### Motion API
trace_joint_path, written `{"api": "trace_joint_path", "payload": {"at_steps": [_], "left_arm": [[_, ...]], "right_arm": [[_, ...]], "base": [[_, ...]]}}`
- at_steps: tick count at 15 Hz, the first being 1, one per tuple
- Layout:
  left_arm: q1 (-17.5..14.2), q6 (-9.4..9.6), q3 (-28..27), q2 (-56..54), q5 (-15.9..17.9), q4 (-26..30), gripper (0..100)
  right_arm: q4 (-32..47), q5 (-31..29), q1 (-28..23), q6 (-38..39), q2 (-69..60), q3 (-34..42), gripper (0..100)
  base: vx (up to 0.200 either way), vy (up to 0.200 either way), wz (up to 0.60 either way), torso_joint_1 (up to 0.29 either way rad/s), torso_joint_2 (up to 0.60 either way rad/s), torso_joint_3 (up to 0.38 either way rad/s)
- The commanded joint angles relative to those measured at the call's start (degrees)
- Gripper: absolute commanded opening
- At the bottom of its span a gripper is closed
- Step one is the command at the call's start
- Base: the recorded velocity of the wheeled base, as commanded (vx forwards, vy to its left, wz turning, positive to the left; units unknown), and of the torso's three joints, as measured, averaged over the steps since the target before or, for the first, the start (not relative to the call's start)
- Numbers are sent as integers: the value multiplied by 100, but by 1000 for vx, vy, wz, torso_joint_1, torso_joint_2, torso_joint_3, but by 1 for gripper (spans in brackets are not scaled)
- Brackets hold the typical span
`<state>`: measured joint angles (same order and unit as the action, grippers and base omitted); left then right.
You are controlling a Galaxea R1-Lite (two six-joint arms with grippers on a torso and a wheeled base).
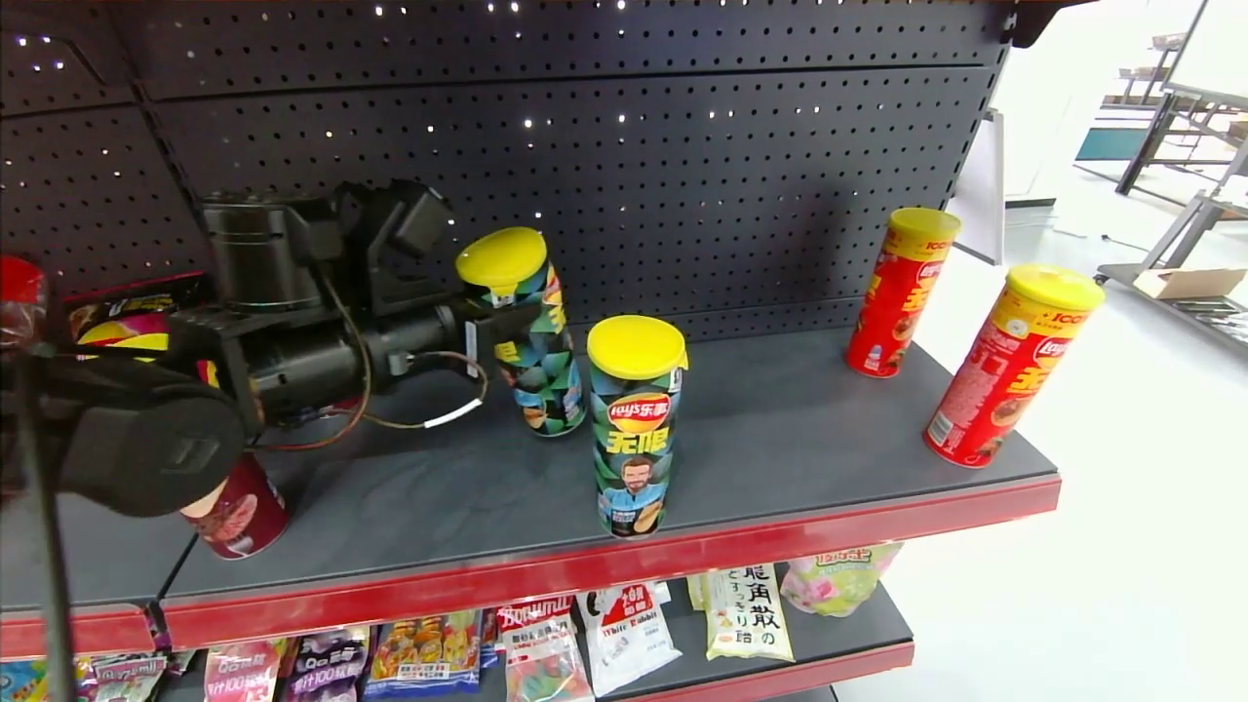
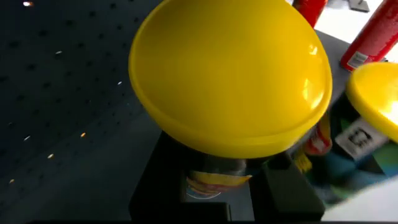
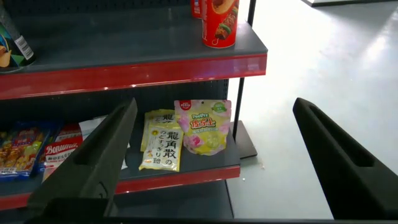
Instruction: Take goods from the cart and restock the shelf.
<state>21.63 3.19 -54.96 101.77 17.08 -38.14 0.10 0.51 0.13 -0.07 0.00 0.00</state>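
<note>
Left gripper (image 1: 499, 327) was closed on the green-patterned can (image 1: 534, 341), its fingers (image 2: 158, 186) clamped on the can's body just below the yellow lid (image 2: 230, 74); the can sat left of centre in the head frame, tilted, with its top leaning toward the upper left; its base was low against the grey deck of the shelf (image 1: 780, 439), though contact could not be told; just beside it, toward the lower right and nearer the red front edge, a second green can (image 1: 634, 429) stood upright on the deck, the two apart by a narrow gap; two red cans (image 1: 897, 292) stood well apart from these at the right end of the same deck, one near the pegboard back panel (image 1: 682, 175), the other at the front corner; a dark red can (image 1: 239, 512) stood at lower left, partly hidden by the left arm; snack bags (image 1: 136, 312) lay behind the arm at far left. Right gripper (image 3: 214, 109) was spread wide, with nothing between its fingers (image 3: 93, 162); beyond it showed the shelf's red front edge, one red can on the deck above, and on the lower shelf (image 3: 186, 177) a pink-and-green bag (image 3: 202, 127) just beside a yellow bag (image 3: 163, 140), both propped upright.
</note>
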Motion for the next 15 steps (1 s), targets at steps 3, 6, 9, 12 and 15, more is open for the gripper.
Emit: {"api": "trace_joint_path", "payload": {"at_steps": [3,6,9,12,15], "left_arm": [[193,-38,-885,1038,24,-35,0],[202,-29,-1202,1372,15,-35,0],[254,-21,-1342,1522,24,-26,0],[307,-21,-1334,1530,67,-9,0],[316,-3,-1342,1522,59,79,0]], "right_arm": [[-1,2,4,-1,9,0,100],[-1,2,4,-1,9,0,100],[-1,2,4,-1,9,0,100],[-1,2,4,-1,9,0,100],[-1,2,4,-1,9,0,100]], "base": [[0,0,0,0,0,0],[0,0,0,0,0,0],[0,0,0,0,0,0],[0,0,0,0,0,0],[0,0,0,0,0,0]]}}
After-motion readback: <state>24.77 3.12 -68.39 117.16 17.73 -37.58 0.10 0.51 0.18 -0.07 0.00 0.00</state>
